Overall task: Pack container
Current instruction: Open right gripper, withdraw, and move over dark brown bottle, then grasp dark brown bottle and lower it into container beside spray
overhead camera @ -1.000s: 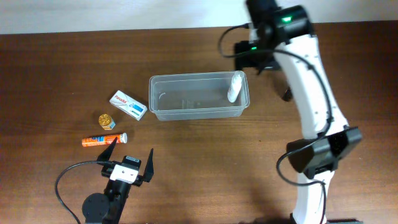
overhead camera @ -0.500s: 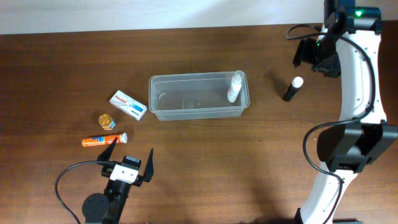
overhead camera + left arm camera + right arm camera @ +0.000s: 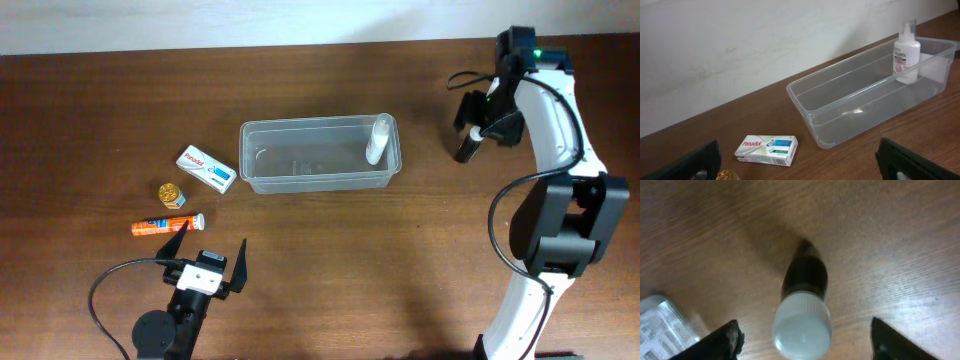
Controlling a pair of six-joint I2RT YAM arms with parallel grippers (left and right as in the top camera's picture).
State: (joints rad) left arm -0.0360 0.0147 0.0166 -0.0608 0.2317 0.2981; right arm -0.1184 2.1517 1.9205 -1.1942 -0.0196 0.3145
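The clear plastic container (image 3: 318,155) stands mid-table with a white bottle (image 3: 377,139) upright in its right end; both show in the left wrist view, container (image 3: 850,107) and bottle (image 3: 906,52). A small dark bottle with a white cap (image 3: 466,148) stands right of the container. My right gripper (image 3: 478,133) is open just above it; in the right wrist view the cap (image 3: 801,326) sits between the spread fingers (image 3: 805,342), untouched. My left gripper (image 3: 207,258) is open and empty near the front edge, with its fingers at the bottom corners of its wrist view (image 3: 800,162).
A white-and-blue Panadol carton (image 3: 206,168) lies left of the container, also in the left wrist view (image 3: 767,149). A small gold-capped jar (image 3: 171,193) and an orange tube (image 3: 165,225) lie further front-left. A white wall runs along the table's back edge.
The right arm swung from over the container's right end out to the far right, then came back down over the dark bottle. The left arm has not moved.
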